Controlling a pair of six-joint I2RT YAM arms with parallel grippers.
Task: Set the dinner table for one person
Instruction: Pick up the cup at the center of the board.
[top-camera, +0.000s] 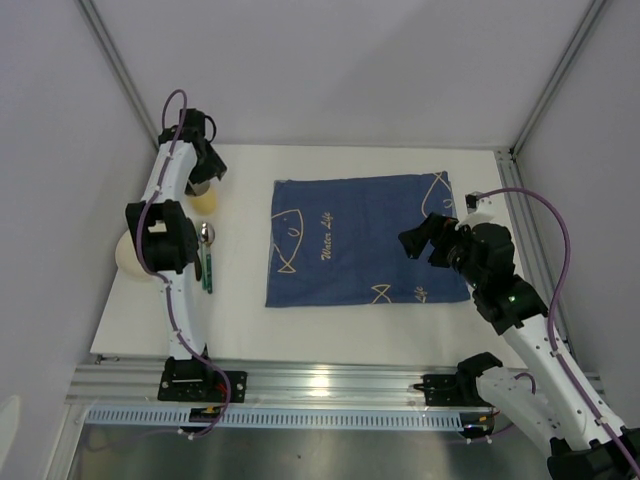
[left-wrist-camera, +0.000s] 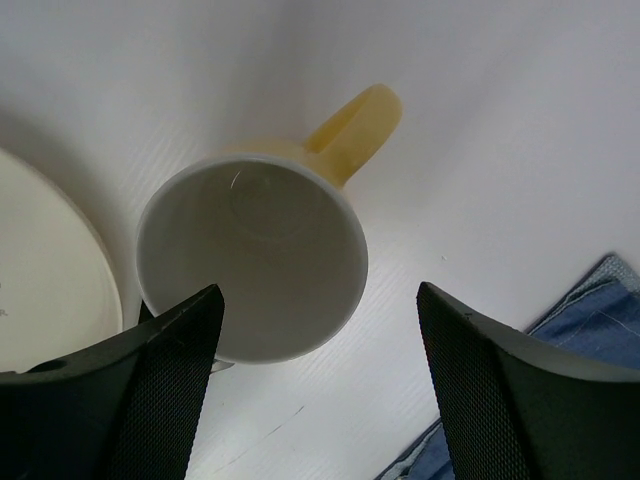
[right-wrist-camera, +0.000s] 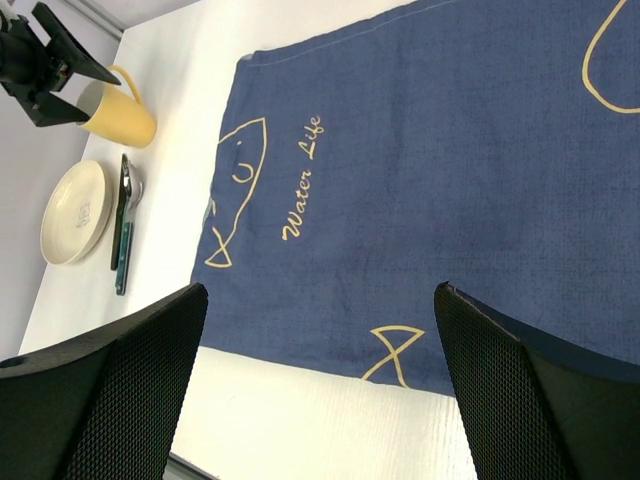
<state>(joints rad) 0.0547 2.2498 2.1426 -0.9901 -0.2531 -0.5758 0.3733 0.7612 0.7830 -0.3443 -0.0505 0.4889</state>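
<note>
Desk (top-camera: 380, 330): matt white, smooth, faintly ribbed up close. Along its six o'clock edge, frame rail (top-camera: 330, 385) of brushed silver metal, bright with glare. Cloth (top-camera: 360, 240) at centre: dark blue woven fabric, matt, with pale yellow printed lines. Toward ten o'clock, mug (left-wrist-camera: 250, 260): glazed, glossy white inside, yellow outside. Plate (right-wrist-camera: 75, 212) at nine o'clock: cream, soft glazed sheen. Spoon (top-camera: 207, 233): shiny metal. Pads (left-wrist-camera: 165, 400) of the left hand (left-wrist-camera: 318, 300) and the right hand (right-wrist-camera: 320, 290): black, matt, finely cross-hatched.

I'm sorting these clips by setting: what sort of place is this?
Probably a robotics lab test cell, not a home: a matte white tabletop edged by silver aluminium frame rails, closed in by plain white wall panels.
</note>
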